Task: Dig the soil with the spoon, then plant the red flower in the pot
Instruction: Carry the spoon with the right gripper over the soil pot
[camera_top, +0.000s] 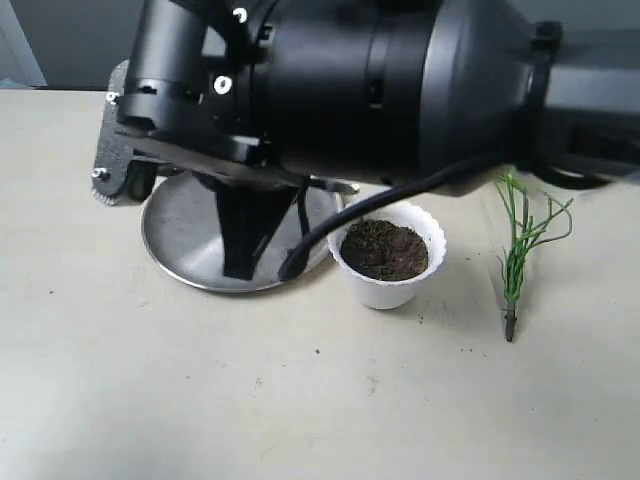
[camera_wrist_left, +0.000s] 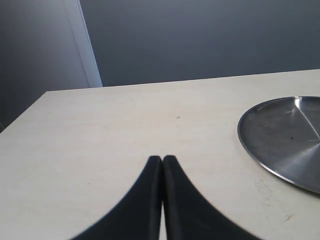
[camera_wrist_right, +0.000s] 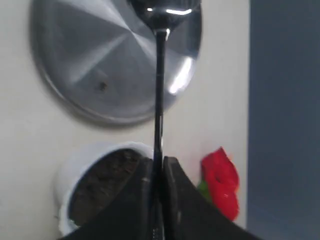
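My right gripper (camera_wrist_right: 157, 161) is shut on the spoon (camera_wrist_right: 159, 90), pinching its thin handle. The spoon's bowl reaches out over the steel plate (camera_wrist_right: 85, 55). The white pot (camera_wrist_right: 75, 172) with dark soil (camera_wrist_right: 102, 187) sits just under the right fingers, and the red flower (camera_wrist_right: 222, 182) lies beside it. In the exterior view the pot (camera_top: 390, 290) holds the soil (camera_top: 385, 250) and stands right of the plate (camera_top: 180, 250). The flower's green stem and blades (camera_top: 518, 250) lie to its right, the petals hidden by the arm. My left gripper (camera_wrist_left: 162, 160) is shut on nothing.
The black right arm (camera_top: 400, 80) spans the top of the exterior view, and its cable (camera_top: 310, 245) hangs near the pot. Specks of soil dot the table in front of the pot. The table's far edge meets a dark wall in the left wrist view.
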